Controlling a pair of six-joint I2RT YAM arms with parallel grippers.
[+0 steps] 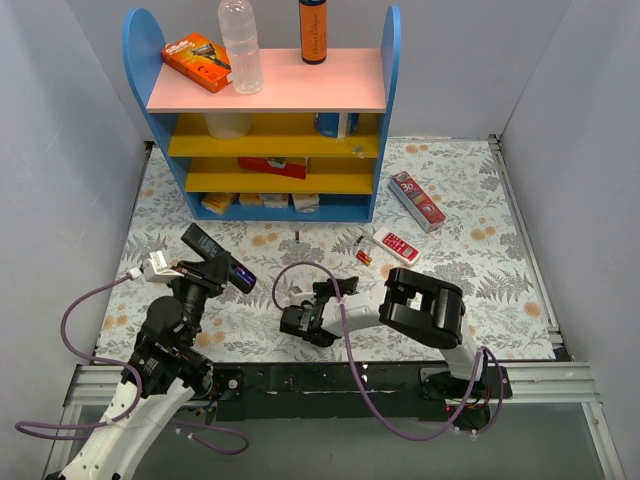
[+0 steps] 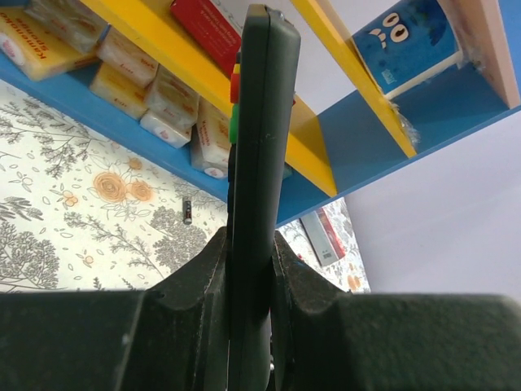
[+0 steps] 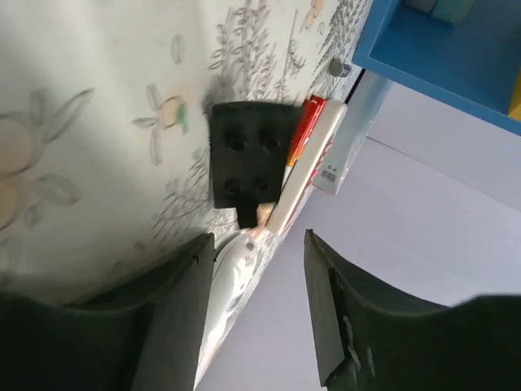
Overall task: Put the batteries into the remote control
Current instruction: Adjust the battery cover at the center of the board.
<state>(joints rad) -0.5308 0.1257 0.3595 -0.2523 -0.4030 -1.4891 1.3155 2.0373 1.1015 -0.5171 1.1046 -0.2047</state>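
while left jaws clamp the dark remote (image 2: 259, 163), right jaws apart, batteries (image 1: 364, 257) well beyond

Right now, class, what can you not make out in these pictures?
Top view: the batteries' labels are too small to read.
Left wrist view: black remote seen edge-on in the left gripper; battery bay unseen.
Right wrist view: black square piece, too blurred to identify.

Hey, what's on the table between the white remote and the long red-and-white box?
Nothing: the top view shows only bare floral cloth between white remote and box.
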